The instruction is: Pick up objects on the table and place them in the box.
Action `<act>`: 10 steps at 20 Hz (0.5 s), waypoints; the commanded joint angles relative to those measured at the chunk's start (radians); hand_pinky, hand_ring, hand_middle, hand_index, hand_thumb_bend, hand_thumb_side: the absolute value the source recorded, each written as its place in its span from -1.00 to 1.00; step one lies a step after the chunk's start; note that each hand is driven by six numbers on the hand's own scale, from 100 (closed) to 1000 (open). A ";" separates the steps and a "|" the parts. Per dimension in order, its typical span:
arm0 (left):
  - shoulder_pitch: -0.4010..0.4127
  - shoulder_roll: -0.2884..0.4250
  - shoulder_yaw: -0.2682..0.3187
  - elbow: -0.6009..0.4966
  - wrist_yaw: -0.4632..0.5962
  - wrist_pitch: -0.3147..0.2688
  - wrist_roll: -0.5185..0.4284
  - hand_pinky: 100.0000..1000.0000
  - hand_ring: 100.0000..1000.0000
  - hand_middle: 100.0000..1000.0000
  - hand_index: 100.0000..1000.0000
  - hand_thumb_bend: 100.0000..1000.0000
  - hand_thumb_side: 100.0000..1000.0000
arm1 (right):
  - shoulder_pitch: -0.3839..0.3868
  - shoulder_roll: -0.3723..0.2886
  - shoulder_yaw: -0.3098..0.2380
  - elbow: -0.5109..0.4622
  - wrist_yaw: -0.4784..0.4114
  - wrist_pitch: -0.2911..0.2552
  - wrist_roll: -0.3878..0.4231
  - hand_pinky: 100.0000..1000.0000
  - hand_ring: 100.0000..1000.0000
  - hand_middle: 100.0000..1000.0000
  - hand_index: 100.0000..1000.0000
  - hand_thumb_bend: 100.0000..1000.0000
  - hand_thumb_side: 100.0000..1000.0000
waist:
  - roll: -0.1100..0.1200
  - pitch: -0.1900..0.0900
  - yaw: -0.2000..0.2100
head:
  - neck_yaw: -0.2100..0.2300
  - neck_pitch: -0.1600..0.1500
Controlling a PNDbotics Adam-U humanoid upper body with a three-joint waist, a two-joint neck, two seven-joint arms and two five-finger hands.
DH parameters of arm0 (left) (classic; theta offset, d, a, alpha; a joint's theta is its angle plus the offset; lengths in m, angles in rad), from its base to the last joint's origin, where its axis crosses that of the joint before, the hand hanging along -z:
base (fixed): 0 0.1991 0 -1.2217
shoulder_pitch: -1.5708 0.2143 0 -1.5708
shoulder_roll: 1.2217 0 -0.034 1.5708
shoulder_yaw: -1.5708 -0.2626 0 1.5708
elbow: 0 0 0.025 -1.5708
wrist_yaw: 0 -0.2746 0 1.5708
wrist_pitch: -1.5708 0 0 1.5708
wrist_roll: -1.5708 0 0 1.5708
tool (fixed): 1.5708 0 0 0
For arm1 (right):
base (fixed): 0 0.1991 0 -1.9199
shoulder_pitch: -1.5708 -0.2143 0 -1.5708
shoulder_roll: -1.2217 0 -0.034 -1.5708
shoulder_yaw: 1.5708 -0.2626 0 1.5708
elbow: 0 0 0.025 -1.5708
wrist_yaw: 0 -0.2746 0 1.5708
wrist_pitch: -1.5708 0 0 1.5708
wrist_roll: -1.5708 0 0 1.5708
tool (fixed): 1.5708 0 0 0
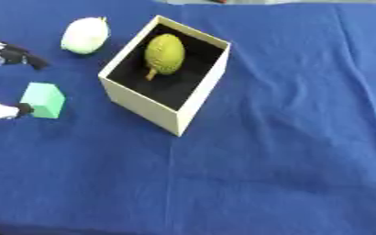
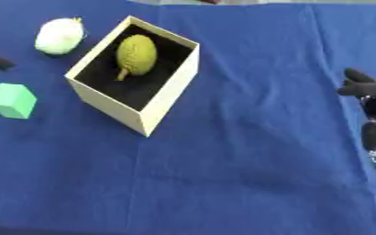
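While left hand (image 1: pixel 2 110) touches green block (image 1: pixel 43 99) — box (image 1: pixel 146 104) holds fruit (image 1: pixel 164 53).

A staged test bench, likely a lab: a blue cloth (image 1: pixel 287 137) covers the whole table, with an open cardboard box (image 1: pixel 143 103) at eleven o'clock and a green foam block (image 1: pixel 44 100) at nine.

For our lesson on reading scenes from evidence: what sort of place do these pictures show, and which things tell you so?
Probably a robot test or training bench, not a home: a table under a plain blue cloth, an open box holding a yellow-green fruit, and a green block beside the robot's left hand.
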State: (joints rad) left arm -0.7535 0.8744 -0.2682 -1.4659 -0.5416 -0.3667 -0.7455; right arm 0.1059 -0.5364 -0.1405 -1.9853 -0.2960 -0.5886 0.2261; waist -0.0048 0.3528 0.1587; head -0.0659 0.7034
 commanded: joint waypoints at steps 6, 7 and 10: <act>-0.041 -0.010 -0.002 0.046 -0.062 -0.129 -0.134 0.95 0.90 0.74 0.92 -0.24 -0.06 | -0.005 0.011 0.009 -0.015 0.019 0.045 0.018 1.00 1.00 0.39 0.61 -1.00 -0.14 | 0.001 -0.012 -0.006 | 0.007 -0.003; -0.042 -0.012 -0.004 0.052 -0.078 -0.133 -0.137 0.96 0.90 0.74 0.92 -0.23 -0.05 | -0.005 0.014 0.010 -0.015 0.020 0.050 0.021 1.00 1.00 0.39 0.60 -1.00 -0.14 | 0.001 -0.011 -0.006 | 0.008 -0.004; -0.042 -0.023 -0.010 0.062 -0.115 -0.151 -0.136 0.98 0.92 0.76 0.92 -0.22 0.03 | -0.008 0.023 0.013 -0.015 0.022 0.066 0.027 1.00 1.00 0.38 0.60 -1.00 -0.13 | 0.001 -0.008 -0.008 | 0.009 -0.003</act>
State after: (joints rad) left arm -0.7759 0.8325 -0.2804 -1.4024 -0.6402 -0.3696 -0.7426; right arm 0.1039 -0.5032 -0.1243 -1.9853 -0.2827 -0.5306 0.2520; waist -0.0049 0.3605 0.1515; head -0.0604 0.7034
